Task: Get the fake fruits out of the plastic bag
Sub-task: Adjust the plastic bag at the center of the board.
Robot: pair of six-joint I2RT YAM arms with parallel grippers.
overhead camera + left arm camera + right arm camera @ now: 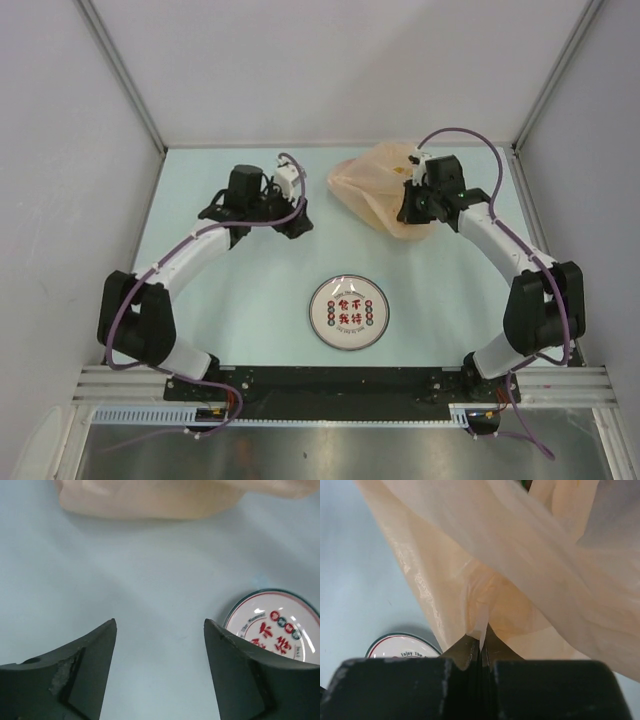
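Observation:
The pale-orange plastic bag (378, 185) lies crumpled at the back right of the table. My right gripper (410, 207) is shut on a fold of its thin film; in the right wrist view the bag (520, 565) rises from the pinched jaws of that gripper (482, 642). The fake fruits are hidden inside the bag. My left gripper (296, 210) sits left of the bag, apart from it. In the left wrist view it (160, 622) stands open over bare table with nothing between its fingers, and the bag (160, 497) lies farther ahead.
A round white plate with red characters (348, 312) lies in the near middle of the table. It also shows at the lower right of the left wrist view (280, 625) and at the lower left of the right wrist view (400, 647). White walls enclose three sides.

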